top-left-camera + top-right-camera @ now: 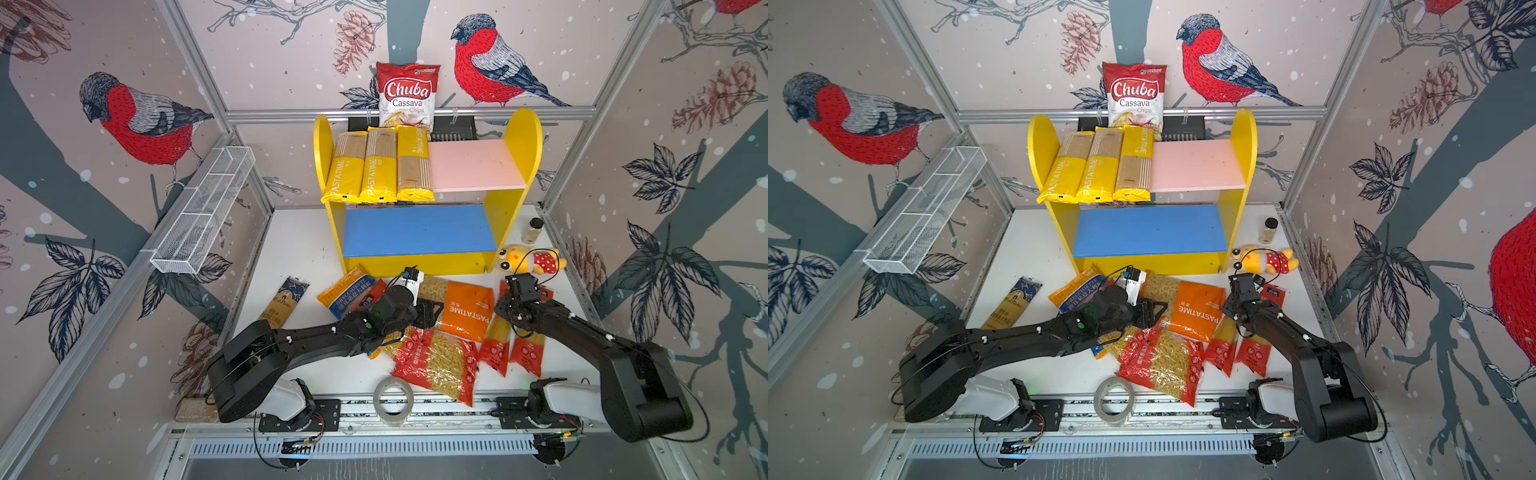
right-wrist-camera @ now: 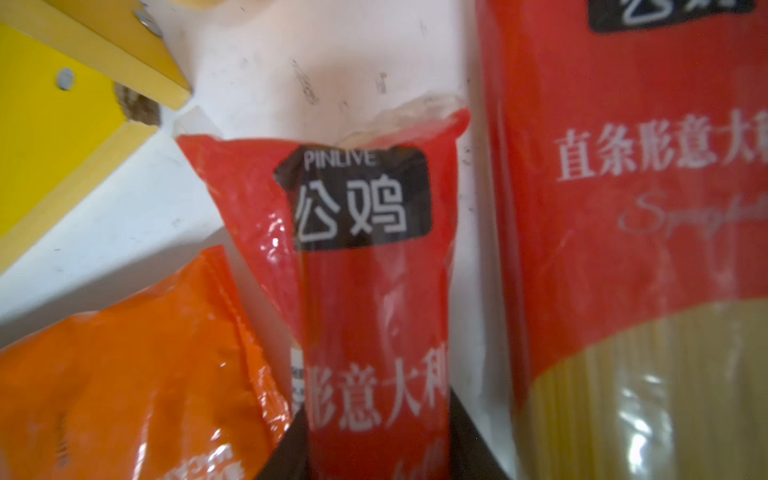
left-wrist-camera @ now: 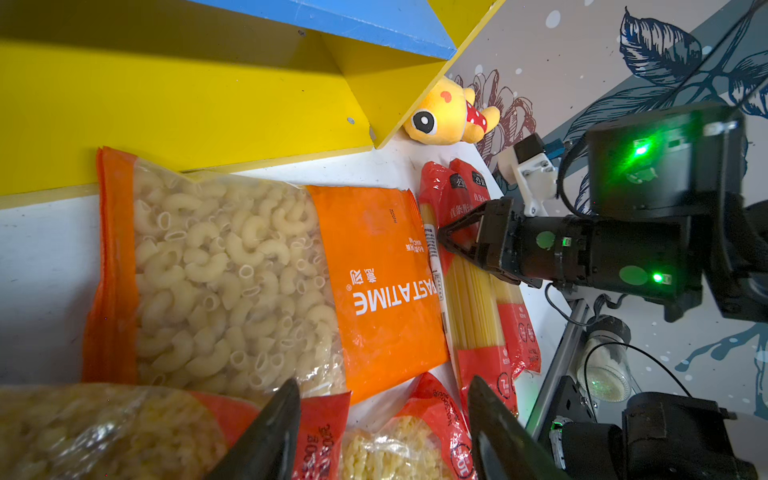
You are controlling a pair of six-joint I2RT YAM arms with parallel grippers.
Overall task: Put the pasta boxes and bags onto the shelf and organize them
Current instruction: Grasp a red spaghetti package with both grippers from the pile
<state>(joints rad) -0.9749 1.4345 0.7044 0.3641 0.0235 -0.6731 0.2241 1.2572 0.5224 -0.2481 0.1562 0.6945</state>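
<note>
The shelf (image 1: 524, 166) (image 1: 1241, 166) stands at the back, with three long yellow PASTATIME packs (image 1: 378, 166) on the left of its pink upper board (image 1: 473, 166); the blue lower board (image 1: 419, 230) is bare. My right gripper (image 2: 376, 449) (image 3: 442, 241) is closing on the upper part of a red spaghetti pack (image 2: 365, 270) (image 1: 496, 338), a second red pack (image 1: 530, 351) beside it. My left gripper (image 3: 382, 386) (image 1: 432, 313) hangs open over the orange macaroni bag (image 3: 374, 270) and a red short-pasta bag (image 1: 440, 365). A blue-orange bag (image 1: 345, 291) and a navy-gold spaghetti pack (image 1: 284, 303) lie to the left.
A Chuba Cassava Chips bag (image 1: 409, 95) leans behind the shelf. A white wire basket (image 1: 203, 212) hangs on the left wall. A yellow plush toy (image 1: 532, 259) and a spice jar (image 1: 533, 230) sit right of the shelf. A tape roll (image 1: 392, 401) lies at the front edge.
</note>
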